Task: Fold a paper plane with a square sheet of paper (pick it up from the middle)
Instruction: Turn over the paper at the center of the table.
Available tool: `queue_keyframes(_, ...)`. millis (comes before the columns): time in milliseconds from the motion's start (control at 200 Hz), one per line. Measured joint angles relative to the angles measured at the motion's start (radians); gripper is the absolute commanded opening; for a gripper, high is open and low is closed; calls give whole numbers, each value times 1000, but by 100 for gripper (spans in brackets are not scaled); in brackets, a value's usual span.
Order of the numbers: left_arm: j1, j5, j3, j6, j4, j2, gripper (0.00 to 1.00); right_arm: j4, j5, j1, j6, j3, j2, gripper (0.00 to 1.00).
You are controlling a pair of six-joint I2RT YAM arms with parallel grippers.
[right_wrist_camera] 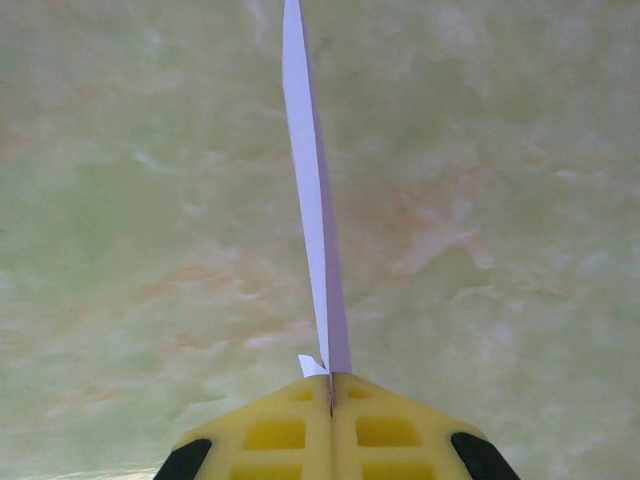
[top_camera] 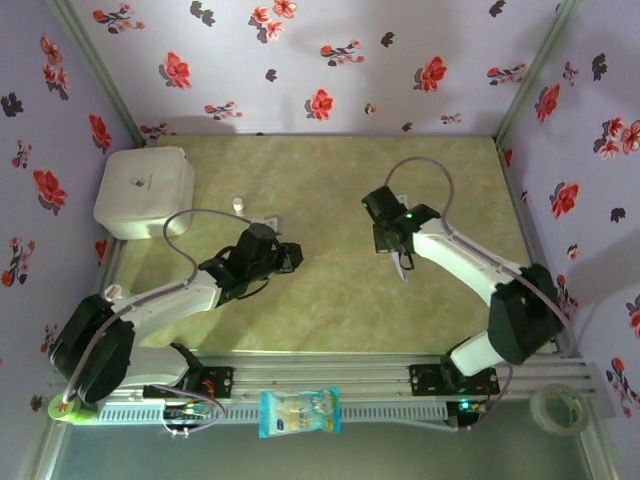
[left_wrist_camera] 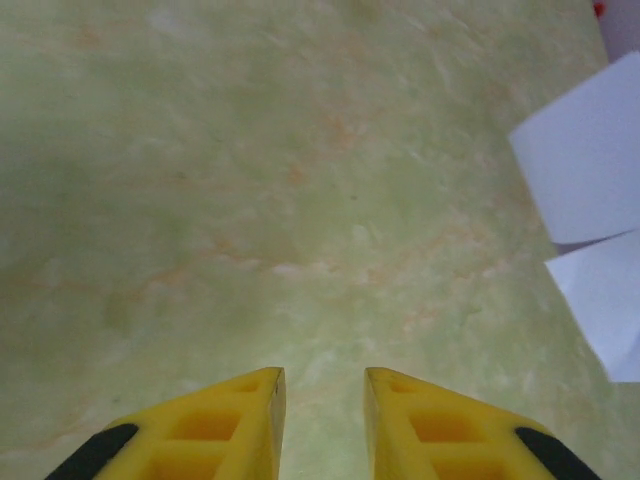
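Presently in hand: carrying of the partly folded sheet; folds judged unfinished, though seen edge-on only.
Right jaws: clenched on one end of the sheet, loose blunt end pointed away from the wrist.
Sheet location: held above the desk [top_camera: 330, 310], right of centre; judged lifted clear of it.
Left jaws: released and parted, nothing between them, poised over bare desk.
Next move: judged a set-down; called for a low, level descent before release, so as not to crumple the loose end.
Risk: creases sprung open once let go.
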State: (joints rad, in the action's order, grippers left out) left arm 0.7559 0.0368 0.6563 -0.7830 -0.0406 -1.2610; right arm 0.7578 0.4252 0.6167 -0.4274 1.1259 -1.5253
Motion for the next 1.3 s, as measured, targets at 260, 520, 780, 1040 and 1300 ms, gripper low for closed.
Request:
queue_keyframes(260, -2, 159, -59, -33, 86, 169, 28, 81, 89, 186, -23, 174, -331, 4)
queue_keyframes(520, -5, 261, -103, -70, 161, 294, 30, 40, -96, 299, -69, 358, -495, 21)
queue_keyframes(780, -6, 275, -103, -76, 183, 281, 35, -171, -441, 241, -112, 229, -416, 47)
queue_keyframes(1040, -8, 145, 8, -48, 181, 24, 34, -522, -746, -39, -238, -203, -55, 23)
queue_keyframes(1300, -8, -82, 97, -54, 71, -246, 36, -741, -947, -191, -346, -441, -34, 6)
